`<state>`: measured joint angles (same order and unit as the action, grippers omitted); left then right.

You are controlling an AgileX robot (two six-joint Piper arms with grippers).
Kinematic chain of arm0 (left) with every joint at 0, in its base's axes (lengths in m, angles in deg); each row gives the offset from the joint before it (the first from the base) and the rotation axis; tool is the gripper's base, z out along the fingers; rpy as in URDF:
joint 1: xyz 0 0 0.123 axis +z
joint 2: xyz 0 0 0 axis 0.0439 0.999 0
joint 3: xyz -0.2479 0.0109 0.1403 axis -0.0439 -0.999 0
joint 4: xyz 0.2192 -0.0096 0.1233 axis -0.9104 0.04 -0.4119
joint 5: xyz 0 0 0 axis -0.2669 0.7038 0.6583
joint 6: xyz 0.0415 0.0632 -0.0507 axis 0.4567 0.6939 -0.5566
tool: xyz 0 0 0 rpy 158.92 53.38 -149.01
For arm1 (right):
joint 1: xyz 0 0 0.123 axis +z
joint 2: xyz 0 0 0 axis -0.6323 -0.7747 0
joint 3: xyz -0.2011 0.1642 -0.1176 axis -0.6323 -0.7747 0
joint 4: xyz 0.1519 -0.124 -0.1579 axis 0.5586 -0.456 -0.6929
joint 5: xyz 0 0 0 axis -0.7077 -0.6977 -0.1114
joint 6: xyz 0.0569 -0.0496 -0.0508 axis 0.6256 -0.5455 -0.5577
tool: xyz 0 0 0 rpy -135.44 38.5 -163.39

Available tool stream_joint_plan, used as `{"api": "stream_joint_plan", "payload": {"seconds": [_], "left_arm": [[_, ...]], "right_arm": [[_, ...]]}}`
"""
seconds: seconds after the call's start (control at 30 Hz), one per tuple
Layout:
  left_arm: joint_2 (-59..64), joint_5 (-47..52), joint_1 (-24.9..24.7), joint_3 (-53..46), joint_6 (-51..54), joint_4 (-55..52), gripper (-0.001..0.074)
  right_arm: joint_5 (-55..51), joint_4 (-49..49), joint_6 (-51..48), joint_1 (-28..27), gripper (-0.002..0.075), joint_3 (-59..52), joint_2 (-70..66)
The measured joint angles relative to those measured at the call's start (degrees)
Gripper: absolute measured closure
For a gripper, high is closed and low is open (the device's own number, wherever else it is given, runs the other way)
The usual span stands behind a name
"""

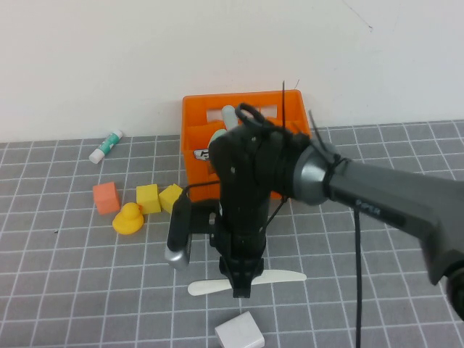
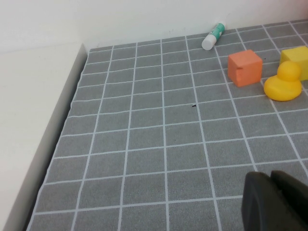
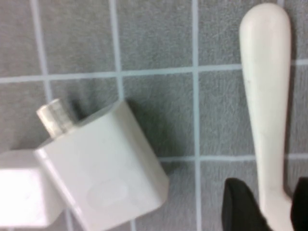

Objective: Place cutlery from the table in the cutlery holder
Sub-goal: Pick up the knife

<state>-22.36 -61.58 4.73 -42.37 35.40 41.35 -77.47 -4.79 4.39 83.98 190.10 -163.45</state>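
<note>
While right tool (image 3: 276,204) is above knife (image 3: 266,91), left tool (image 2: 274,202) hovers.

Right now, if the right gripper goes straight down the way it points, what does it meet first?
The right gripper points down at the cream-white knife; its fingers are still above the knife, so it likely meets the knife first. The left gripper is far left.

The grey tiled surface (image 1: 65,290) carries the orange crate (image 1: 196,127) at upper centre, a white-and-green tube (image 1: 106,146) at upper left, an orange cube (image 1: 106,197), two yellow blocks (image 1: 148,198) and a yellow duck (image 1: 128,219) at left. A cream knife (image 1: 279,278) lies lower centre under the right claw (image 1: 241,284), beside a white block (image 1: 239,332), possibly a plug adapter.
</note>
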Motion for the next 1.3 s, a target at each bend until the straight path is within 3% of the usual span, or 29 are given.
{"api": "stream_joint_plan", "payload": {"seconds": [0.63, 0.7, 0.83, 1.3], "left_arm": [[0.00, 0.00, 0.00, 0.00, 0.00, -0.04, 0.0736], [0.00, 0.00, 0.00, 0.00, 0.00, -0.04, 0.0736], [0.00, 0.00, 0.00, 0.00, 0.00, -0.04, 0.0736], [0.00, 0.00, 0.00, 0.00, 0.00, -0.04, 0.0736]], "right_arm": [[5.86, -1.25, -1.50, 0.04, 0.0474, 0.10, -5.04], [5.86, -1.57, -1.50, 0.04, 0.0493, 0.10, -5.17], [5.86, -1.61, -1.50, 0.04, 0.0600, 0.28, -5.19], [1.45, 3.73, 3.22, 0.14, 0.0600, -1.29, 1.37]]}}
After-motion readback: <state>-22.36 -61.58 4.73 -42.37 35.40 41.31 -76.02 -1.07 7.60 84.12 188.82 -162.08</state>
